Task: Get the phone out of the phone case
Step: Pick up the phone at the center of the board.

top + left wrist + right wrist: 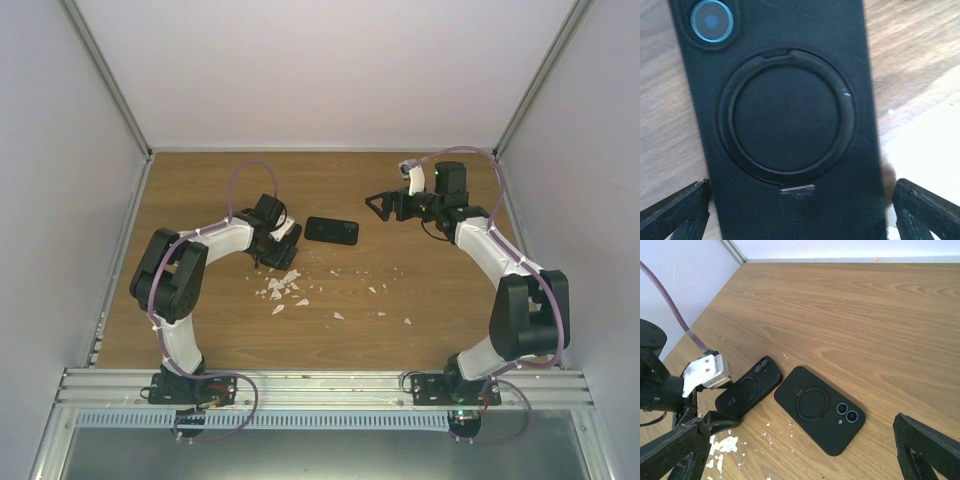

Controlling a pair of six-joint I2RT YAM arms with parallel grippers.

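Observation:
Two black phone cases with ring stands lie back-up on the wooden table. The first case (790, 120) fills the left wrist view. My left gripper (800, 215) is open and straddles its lower end, with a finger (675, 210) on each side. The right wrist view shows this case (747, 387) beside the second case (820, 410), which sits mid-table (331, 230). Of the phone only the camera lenses (846, 412) show through the cutout. My right gripper (376, 205) hovers open, above and to the right of the second case, holding nothing.
White flakes (285, 288) are scattered on the wood in front of the left gripper and toward the middle. White enclosure walls (320, 70) ring the table on three sides. An aluminium rail (320, 385) carries both arm bases at the near edge.

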